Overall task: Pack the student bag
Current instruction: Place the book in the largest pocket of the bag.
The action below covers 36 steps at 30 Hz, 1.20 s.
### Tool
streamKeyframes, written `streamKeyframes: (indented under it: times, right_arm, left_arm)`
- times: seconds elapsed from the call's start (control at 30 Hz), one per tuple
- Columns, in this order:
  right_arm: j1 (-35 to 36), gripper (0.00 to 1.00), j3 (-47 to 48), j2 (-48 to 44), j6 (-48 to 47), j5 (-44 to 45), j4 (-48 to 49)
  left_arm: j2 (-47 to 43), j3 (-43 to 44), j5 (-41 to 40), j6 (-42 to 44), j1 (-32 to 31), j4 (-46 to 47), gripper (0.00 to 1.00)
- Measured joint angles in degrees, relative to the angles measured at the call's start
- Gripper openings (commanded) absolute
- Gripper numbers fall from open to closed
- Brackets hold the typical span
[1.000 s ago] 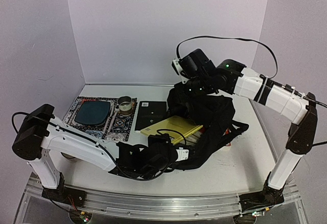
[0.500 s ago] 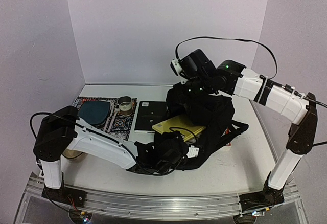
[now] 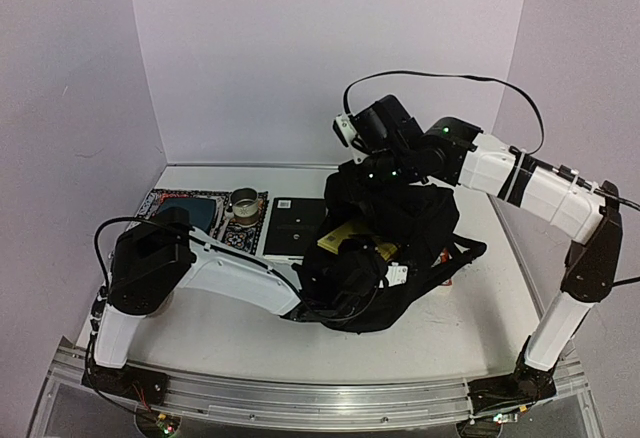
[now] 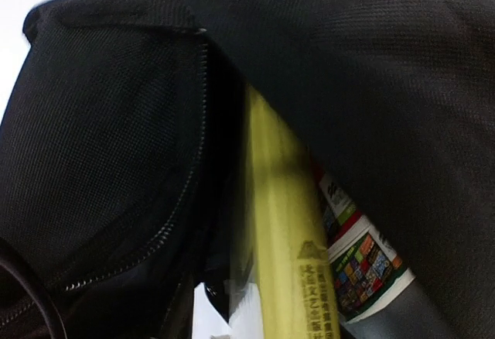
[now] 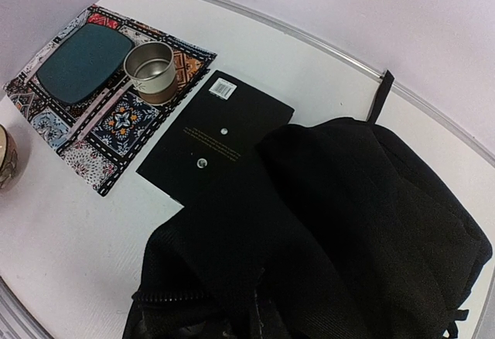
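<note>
The student bag (image 3: 415,238) is a big soft black backpack lying right of centre, its mouth facing left. My right gripper (image 3: 358,170) holds the upper flap (image 5: 232,231) up, shut on the fabric. A yellow book (image 3: 343,237) pokes out of the mouth, most of it inside. In the left wrist view the yellow book (image 4: 280,231) runs between the bag's walls, beside a book with a colourful cover (image 4: 363,265). My left gripper (image 3: 382,264) is at the bag's mouth, against the yellow book. Its fingers are hidden, so open or shut cannot be told.
A flat black notebook (image 3: 295,226) lies left of the bag, also the black notebook (image 5: 220,134) in the right wrist view. Farther left, a patterned mat (image 3: 228,243) carries a metal cup (image 3: 243,201) and a dark teal dish (image 3: 186,214). Walls close the back and sides.
My left arm has swung right and forward, pushing the yellow book deeper into the bag until only a corner shows. The right arm has kept still, holding the flap.
</note>
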Motion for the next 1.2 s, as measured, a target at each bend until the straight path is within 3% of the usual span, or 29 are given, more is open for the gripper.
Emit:
streamKeyframes:
  times: [0.13,0.47,0.7,0.97,1.2]
  right_arm:
    - [-0.2,0.0,0.0,0.0,0.0,-0.2,0.0]
    - [-0.8,0.0,0.0,-0.2,0.0,-0.6,0.0]
    - [-1.0,0.0,0.0,-0.2,0.0,-1.1,0.0]
    - [-1.0,0.0,-0.1,-0.2,0.0,-1.5,0.5]
    - [-1.2,0.0,-0.4,-0.2,0.0,-1.6,0.5]
  left_arm:
    - [0.2,0.1,0.4,-1.2,0.0,0.4,0.7]
    - [-5.0,-5.7,3.3,-7.5,-0.7,0.8,0.93]
    - [-8.2,-6.3,7.2,-11.6,-0.2,-1.8,0.95]
    - [-3.5,3.6,13.3,-11.8,2.6,-6.0,0.95]
    - [-3.2,3.8,17.5,-13.1,3.1,-8.5,0.99]
